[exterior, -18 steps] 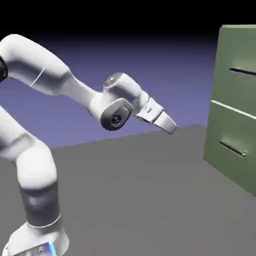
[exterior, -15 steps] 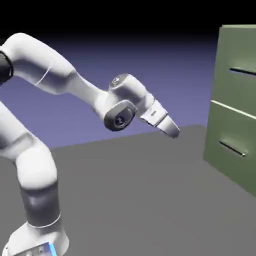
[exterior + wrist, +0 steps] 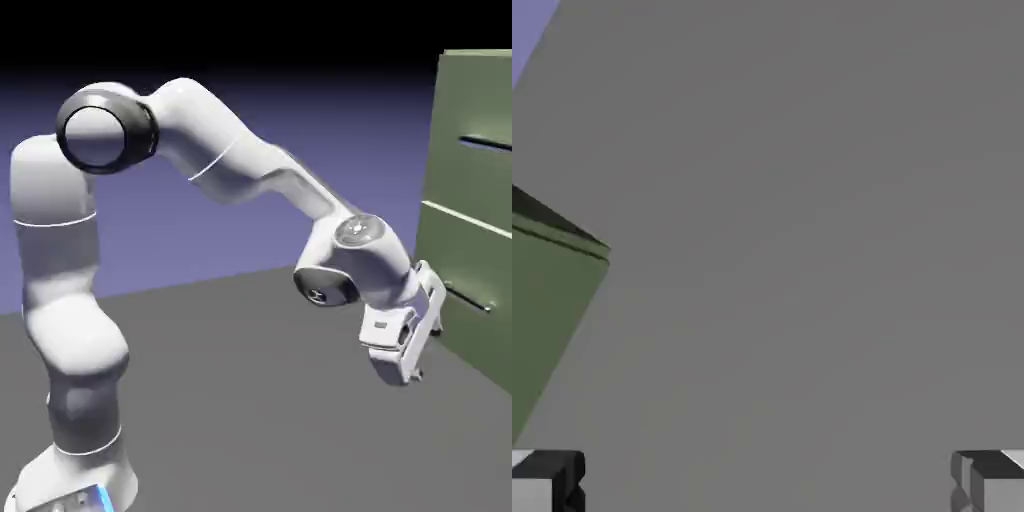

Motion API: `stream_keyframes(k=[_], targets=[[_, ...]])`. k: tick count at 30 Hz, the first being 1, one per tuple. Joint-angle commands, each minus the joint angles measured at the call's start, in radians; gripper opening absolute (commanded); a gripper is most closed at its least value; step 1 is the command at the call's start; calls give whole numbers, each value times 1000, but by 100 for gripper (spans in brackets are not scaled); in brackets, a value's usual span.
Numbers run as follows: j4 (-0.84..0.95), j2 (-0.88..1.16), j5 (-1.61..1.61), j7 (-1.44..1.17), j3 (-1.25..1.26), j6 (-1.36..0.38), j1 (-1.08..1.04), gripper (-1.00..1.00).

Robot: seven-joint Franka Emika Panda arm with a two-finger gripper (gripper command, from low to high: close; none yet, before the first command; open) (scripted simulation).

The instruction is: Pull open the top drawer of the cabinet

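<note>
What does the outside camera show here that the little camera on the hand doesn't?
Only the exterior view shows the white arm, the cabinet's front with the top drawer shut, and the lower drawer, each with a thin dark handle. The hand hangs low, beside the lower drawer, pointing down.

Only the hand view shows the two fingers set wide apart with nothing between them, seen from behind.

Both show the grey table and some olive-green cabinet; in the hand view only a corner shows.
</note>
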Motion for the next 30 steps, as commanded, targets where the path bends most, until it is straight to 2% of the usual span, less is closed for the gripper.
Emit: stream_keyframes(k=[1, 30], targets=[[25, 36, 44, 13, -33, -7, 17, 0], [760, 1086, 1305, 397, -982, -213, 471, 0]])
